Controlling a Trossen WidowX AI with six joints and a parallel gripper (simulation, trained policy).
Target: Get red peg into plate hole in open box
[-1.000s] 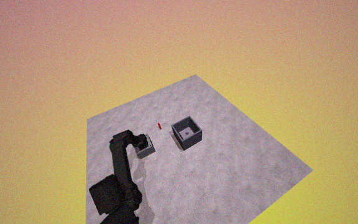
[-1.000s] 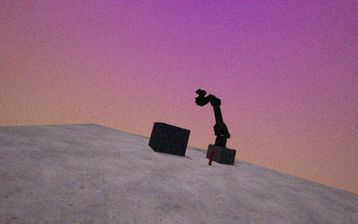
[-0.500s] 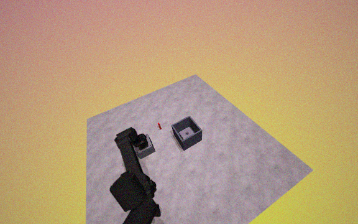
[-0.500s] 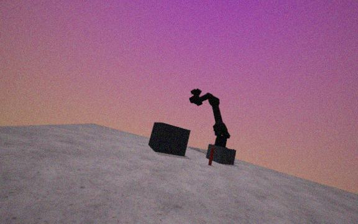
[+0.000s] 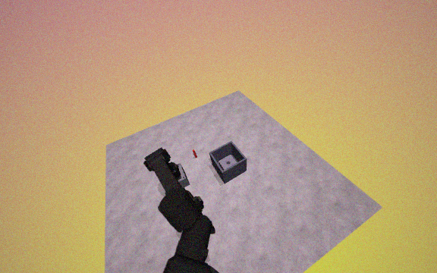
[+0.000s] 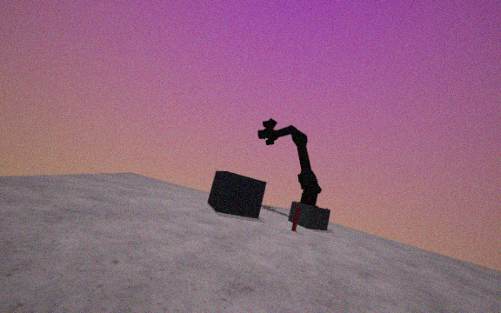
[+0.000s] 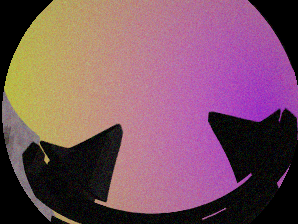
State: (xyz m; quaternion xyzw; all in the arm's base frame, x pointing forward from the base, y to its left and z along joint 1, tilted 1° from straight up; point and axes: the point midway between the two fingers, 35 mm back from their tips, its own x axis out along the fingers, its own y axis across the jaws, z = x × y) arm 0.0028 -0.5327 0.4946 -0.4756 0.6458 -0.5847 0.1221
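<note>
The red peg (image 5: pixel 195 153) (image 6: pixel 296 218) stands upright on the pale surface, outside the box. The open dark box (image 5: pixel 234 174) (image 6: pixel 237 194) stands apart from it. The light plate (image 5: pixel 234 161) with a small dark hole shows inside the box in the top view. My gripper (image 6: pixel 268 132) (image 7: pixel 166 122) is open, with nothing between its fingers. It is raised high above the surface, well away from the peg, and points away from it. The wrist view shows mostly sky, with neither peg nor box. In the top view the arm's end is dark and runs to the bottom edge.
The arm's grey base block (image 5: pixel 183 181) (image 6: pixel 311 216) stands close to the peg, with the box on the peg's other side. The mottled pale surface (image 5: pixel 279 189) (image 6: pixel 146 243) ends in straight edges against a coloured background.
</note>
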